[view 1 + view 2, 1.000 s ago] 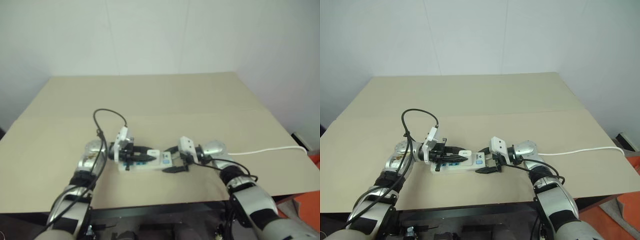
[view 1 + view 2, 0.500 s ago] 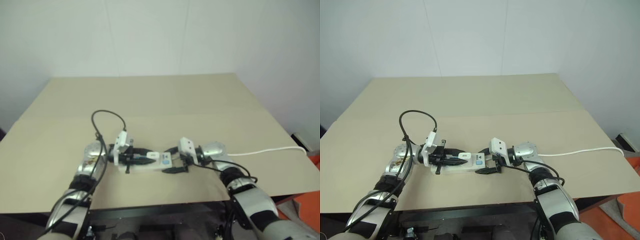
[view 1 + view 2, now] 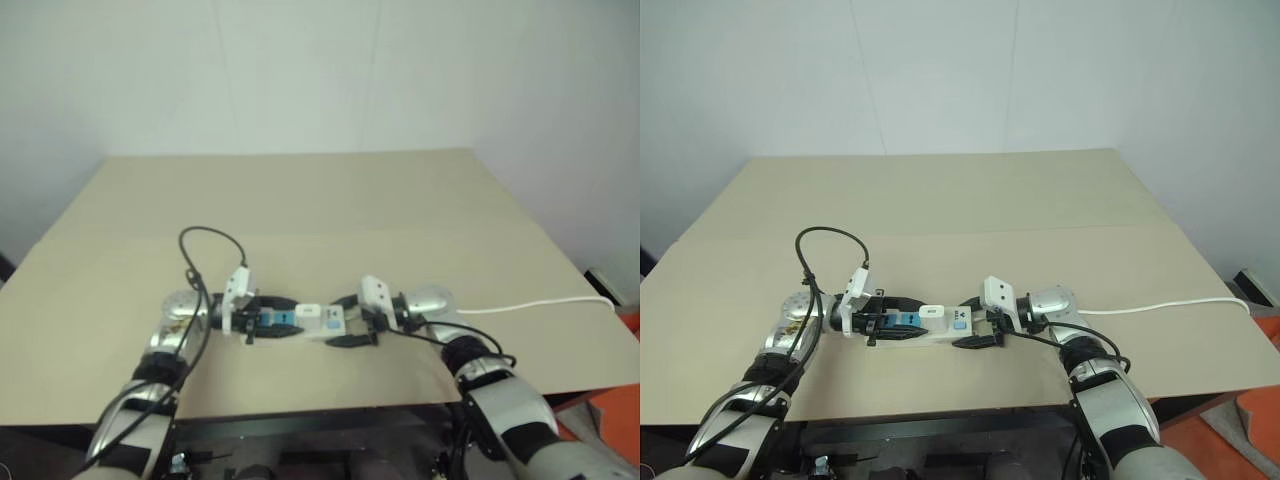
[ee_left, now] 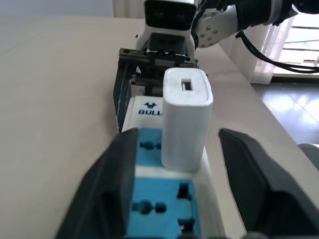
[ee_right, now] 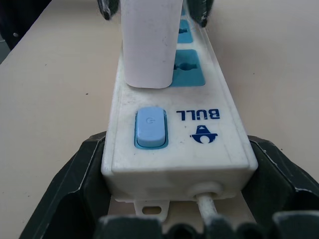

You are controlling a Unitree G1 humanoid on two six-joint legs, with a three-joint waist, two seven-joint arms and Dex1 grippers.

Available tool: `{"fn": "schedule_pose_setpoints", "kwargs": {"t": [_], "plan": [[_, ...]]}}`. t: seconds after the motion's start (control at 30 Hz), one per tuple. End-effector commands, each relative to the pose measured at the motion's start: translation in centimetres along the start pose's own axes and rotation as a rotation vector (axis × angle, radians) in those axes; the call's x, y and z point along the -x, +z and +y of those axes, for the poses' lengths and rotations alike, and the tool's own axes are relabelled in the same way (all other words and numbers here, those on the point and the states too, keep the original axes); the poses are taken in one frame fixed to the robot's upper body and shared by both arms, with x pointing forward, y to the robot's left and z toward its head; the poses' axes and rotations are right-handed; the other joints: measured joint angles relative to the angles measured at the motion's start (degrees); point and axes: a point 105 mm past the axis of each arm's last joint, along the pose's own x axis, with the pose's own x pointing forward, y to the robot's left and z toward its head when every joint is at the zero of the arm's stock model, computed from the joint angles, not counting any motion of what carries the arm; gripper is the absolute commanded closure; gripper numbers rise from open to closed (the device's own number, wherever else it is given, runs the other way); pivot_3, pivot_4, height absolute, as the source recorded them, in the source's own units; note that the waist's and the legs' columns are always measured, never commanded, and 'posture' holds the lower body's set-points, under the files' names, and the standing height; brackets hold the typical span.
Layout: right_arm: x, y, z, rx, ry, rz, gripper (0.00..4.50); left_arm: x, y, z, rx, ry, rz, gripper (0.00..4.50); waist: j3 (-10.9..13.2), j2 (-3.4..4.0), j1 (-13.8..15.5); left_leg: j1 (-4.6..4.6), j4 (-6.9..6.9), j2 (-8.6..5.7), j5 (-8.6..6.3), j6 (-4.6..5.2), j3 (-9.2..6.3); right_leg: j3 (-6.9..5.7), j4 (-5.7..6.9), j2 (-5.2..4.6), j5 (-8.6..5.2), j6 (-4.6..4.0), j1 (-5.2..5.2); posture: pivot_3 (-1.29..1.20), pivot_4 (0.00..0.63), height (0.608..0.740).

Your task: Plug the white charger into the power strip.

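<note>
Black fingers (image 4: 117, 184) of the left gripper (image 4: 187, 184) stand apart on both sides of the small white rounded plastic charger (image 4: 185, 119) and do not touch it; the charger stands upright in a blue socket of the long flat white plastic power strip (image 5: 174, 124); the right gripper (image 5: 174, 199) clasps the cord end of the strip between its two wide-set fingers, beside the blue switch (image 5: 150, 128); the strip lies on the beige table (image 3: 960, 190); its thin white cord (image 3: 1160, 306) runs off to the right.
</note>
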Motion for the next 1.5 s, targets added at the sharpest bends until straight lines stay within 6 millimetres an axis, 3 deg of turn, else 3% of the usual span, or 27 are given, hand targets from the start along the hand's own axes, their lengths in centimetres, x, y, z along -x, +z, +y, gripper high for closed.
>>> {"fn": "schedule_pose_setpoints", "kwargs": {"t": [0.03,0.1,0.33,0.43,0.53,0.67,0.8,0.93,1.07,1.5], "plan": [[0.6,-2.2,0.7,-0.041,0.002,0.095,1.08,0.7,-0.9,-0.5,0.047,-0.012,0.024,0.41,0.0,0.0,0.0,0.0,0.0,0.0,0.0,0.0,0.0,0.0,0.0,0.0,0.0,0.0,0.0,0.0,0.15,0.74],[0.6,-2.2,0.7,-0.042,0.002,0.096,1.08,1.1,-0.3,-0.5,0.039,-0.022,0.018,0.04,0.0,0.0,-0.01,-0.01,-0.03,0.0,0.0,0.0,0.0,0.0,-0.01,0.0,0.0,0.0,-0.02,0.0,0.15,0.74],[0.7,-2.0,0.4,-0.073,-0.007,0.083,1.08,4.0,2.4,0.0,0.013,0.053,0.013,0.04,0.02,-0.03,0.0,-0.19,-0.05,0.01,0.0,0.0,0.0,0.0,-0.04,0.0,0.0,0.0,-0.18,0.0,0.15,0.74],[1.3,-1.3,-0.7,-0.065,-0.07,0.05,0.11,6.1,3.7,0.6,-0.008,0.136,-0.001,0.0,0.08,-0.06,0.09,-0.2,-0.05,0.02,0.0,0.0,0.0,-0.01,-0.04,0.0,0.0,0.0,-0.21,0.0,0.15,0.74],[2.7,-0.7,-1.5,-0.034,-0.12,0.034,0.05,8.0,4.6,0.7,-0.021,0.205,-0.004,0.0,0.19,-0.07,0.16,-0.36,-0.1,0.03,0.0,0.0,-0.01,-0.02,-0.11,-0.01,0.01,0.0,-0.34,0.0,0.15,0.74],[6.6,1.0,-1.4,0.096,-0.133,0.041,0.05,10.8,4.7,-0.7,-0.046,0.248,0.094,0.0,0.52,0.0,0.46,-0.59,-0.24,-0.05,0.0,0.0,0.02,-0.04,-0.28,-0.15,-0.03,0.04,-0.5,0.0,0.15,0.74],[11.3,3.0,0.2,0.186,-0.097,0.089,0.05,13.3,4.9,-1.9,-0.054,0.283,0.165,0.0,0.6,0.05,1.34,-1.48,-0.33,-0.13,-0.01,0.0,0.01,-0.11,-0.32,-0.29,0.02,-0.06,-1.38,0.0,0.15,0.74],[16.7,5.0,2.9,0.214,-0.074,0.194,0.05,15.1,5.5,-3.4,-0.059,0.326,0.211,0.0,0.77,0.1,1.8,-1.52,-0.43,-0.12,-0.07,0.03,0.03,-0.14,-0.38,-0.32,0.14,-0.39,-1.43,0.0,0.15,0.74],[19.5,6.2,4.5,0.169,-0.109,0.285,0.05,15.8,5.6,-4.8,-0.04,0.338,0.243,0.0,0.87,0.08,1.99,-1.42,-0.45,-0.12,-0.1,0.01,0.1,-0.15,-0.38,-0.41,-0.15,-0.18,-1.38,0.0,0.15,0.74],[21.5,5.9,4.9,0.085,-0.264,0.374,0.05,14.6,5.7,-3.7,-0.033,0.369,0.206,0.0,0.89,0.03,2.11,-1.29,-0.32,-0.03,-0.09,-0.01,0.26,-0.12,-0.23,-0.31,-0.31,-0.09,-1.38,0.0,0.15,0.74]]}}
